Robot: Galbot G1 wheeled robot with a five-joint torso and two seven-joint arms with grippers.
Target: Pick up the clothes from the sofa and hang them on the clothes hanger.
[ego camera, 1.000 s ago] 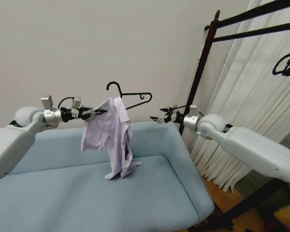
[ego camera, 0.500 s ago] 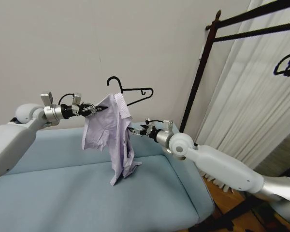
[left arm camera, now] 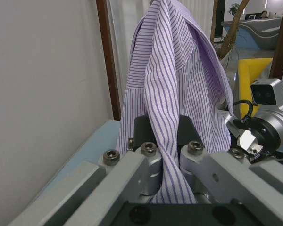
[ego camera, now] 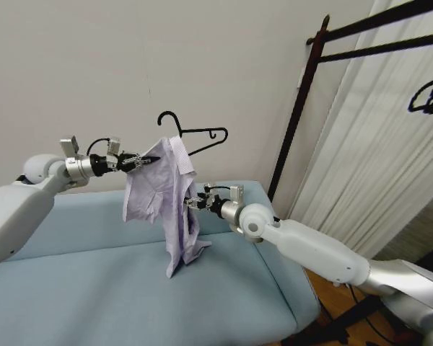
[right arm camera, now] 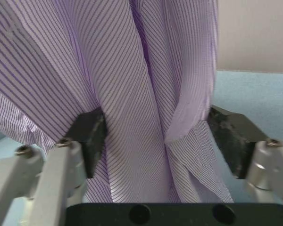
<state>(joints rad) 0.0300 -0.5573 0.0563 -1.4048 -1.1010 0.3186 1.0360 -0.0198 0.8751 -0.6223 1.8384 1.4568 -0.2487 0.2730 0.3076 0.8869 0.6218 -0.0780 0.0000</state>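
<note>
A lavender striped shirt [ego camera: 161, 196] hangs above the blue sofa [ego camera: 94, 288], draped on a black hanger [ego camera: 196, 135]. My left gripper [ego camera: 141, 161] is shut on the shirt's upper edge by the collar, and the fabric [left arm camera: 172, 108] runs pinched between its fingers [left arm camera: 148, 162]. My right gripper [ego camera: 192, 202] is open at the shirt's right side, halfway down. Its two black pads [right arm camera: 92, 136] stand wide apart with folds of the shirt [right arm camera: 141, 84] between them. From the left wrist camera the right gripper [left arm camera: 247, 139] appears just behind the cloth.
A dark clothes rack pole [ego camera: 302, 97] with crossbars stands right of the sofa, before white curtains [ego camera: 375, 158]. Another black hanger [ego camera: 429, 94] hangs on the rack at far right. The sofa seat lies below the shirt's hem.
My right arm has swung left from beside the rack pole to the shirt, and its open fingers now straddle the hanging cloth. The left gripper has held the shirt still.
</note>
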